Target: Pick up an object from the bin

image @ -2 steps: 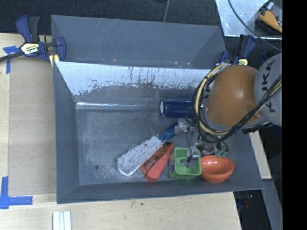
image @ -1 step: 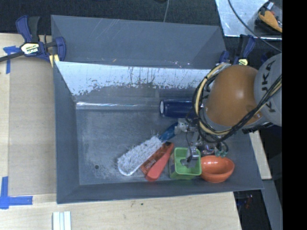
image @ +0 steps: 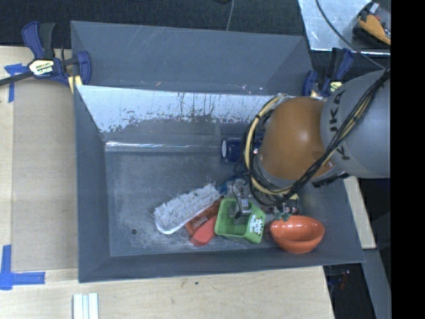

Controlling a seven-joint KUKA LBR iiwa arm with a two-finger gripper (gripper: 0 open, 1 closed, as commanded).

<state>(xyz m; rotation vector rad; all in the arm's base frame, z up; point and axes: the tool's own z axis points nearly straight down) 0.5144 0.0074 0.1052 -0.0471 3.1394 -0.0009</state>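
A robotics lab or test cell, not a home; an industrial arm [image: 362, 131] lettered KUKA, with black and yellow cables [image: 255, 138] looped round its orange wrist cover [image: 295, 138], reaches into a scuffed grey metal bin [image: 133, 178]; mismatched small things, a white brush [image: 186, 208], a green tray [image: 236, 221] and an orange bowl [image: 297, 234], lie heaped on its floor.

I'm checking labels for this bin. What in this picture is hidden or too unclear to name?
Camera view:
- Blue thing by the back wall: arm covers its right side; kind unclear.
- Green tray: hand hides part of its inside.
- Red thing: partly under the white brush; shape unclear.
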